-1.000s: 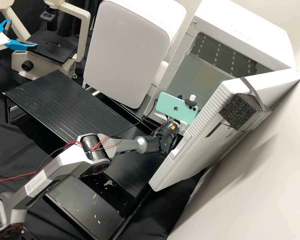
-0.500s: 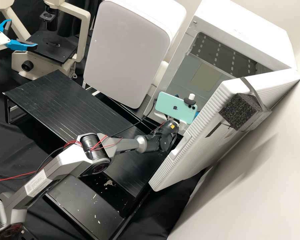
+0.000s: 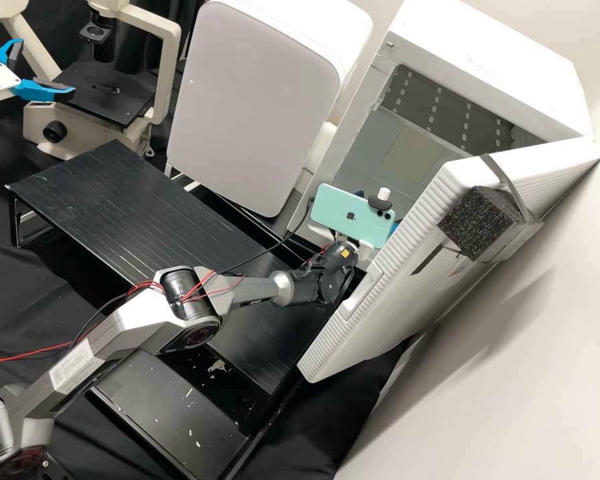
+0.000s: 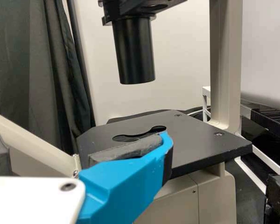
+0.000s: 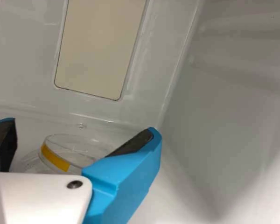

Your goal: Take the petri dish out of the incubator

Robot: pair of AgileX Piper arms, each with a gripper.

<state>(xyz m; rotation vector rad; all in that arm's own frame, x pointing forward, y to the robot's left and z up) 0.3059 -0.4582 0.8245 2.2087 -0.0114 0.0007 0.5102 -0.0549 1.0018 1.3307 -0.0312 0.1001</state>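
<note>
White incubator (image 3: pixel 487 63) stood open | petri dish (image 5: pixel 77 151) on its floor, ungripped | right gripper (image 5: pixel 81 130) spread, left gripper (image 3: pixel 46 69) likewise | probably light, stiff, slick, crackable; opposite sides of rim wanted a gentle pinch.

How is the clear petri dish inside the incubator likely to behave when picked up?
The petri dish looks thin-walled and rigid, so it would probably hold its shape but might crack if squeezed hard. Its smooth, curved wall could slip in the right end effector, though the yellow strip around it may add slight grip.
</note>
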